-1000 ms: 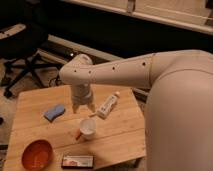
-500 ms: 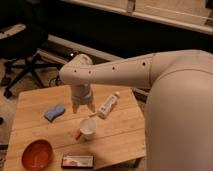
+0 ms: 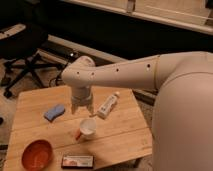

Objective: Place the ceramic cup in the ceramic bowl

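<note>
Wooden desk [image 3: 125, 135] sitting by dark office chair [image 3: 25, 55], w/ gripper [image 3: 83, 111] hanging open, empty, just above ceramic cup [image 3: 88, 127]; ceramic bowl [image 3: 37, 154] lying at front-left corner.

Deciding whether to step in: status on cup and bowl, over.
Gripper just above ceramic cup, jaws open, holding nothing. Cup on table, outside ceramic bowl. Sponge, packet sit off the path between them.
</note>
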Robot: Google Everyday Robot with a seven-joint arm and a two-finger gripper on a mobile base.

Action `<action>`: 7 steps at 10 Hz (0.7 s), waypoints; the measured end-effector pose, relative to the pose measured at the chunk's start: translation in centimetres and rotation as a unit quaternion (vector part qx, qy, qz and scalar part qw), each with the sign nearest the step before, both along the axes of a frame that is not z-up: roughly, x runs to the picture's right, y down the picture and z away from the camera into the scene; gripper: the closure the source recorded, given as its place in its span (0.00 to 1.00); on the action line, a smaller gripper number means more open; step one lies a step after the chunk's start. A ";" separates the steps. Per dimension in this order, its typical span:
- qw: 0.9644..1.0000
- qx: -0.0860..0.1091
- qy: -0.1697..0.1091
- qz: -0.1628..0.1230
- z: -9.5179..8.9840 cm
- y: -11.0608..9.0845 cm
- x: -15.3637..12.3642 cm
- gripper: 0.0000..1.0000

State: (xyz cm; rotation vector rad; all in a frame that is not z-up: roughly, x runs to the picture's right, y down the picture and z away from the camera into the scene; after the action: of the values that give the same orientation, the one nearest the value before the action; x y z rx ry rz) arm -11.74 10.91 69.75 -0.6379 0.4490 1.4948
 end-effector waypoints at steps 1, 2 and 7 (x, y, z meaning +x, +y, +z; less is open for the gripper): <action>1.000 0.000 -0.005 0.004 -0.3 0.6 -0.2 0.35; 1.000 -0.001 -0.010 0.003 -0.5 1.1 -0.4 0.35; 0.998 0.006 -0.018 -0.062 0.0 5.2 -2.1 0.35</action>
State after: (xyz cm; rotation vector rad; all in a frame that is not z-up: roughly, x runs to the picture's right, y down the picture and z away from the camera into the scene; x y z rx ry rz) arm -13.83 16.14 69.79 -0.6154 0.4438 1.3658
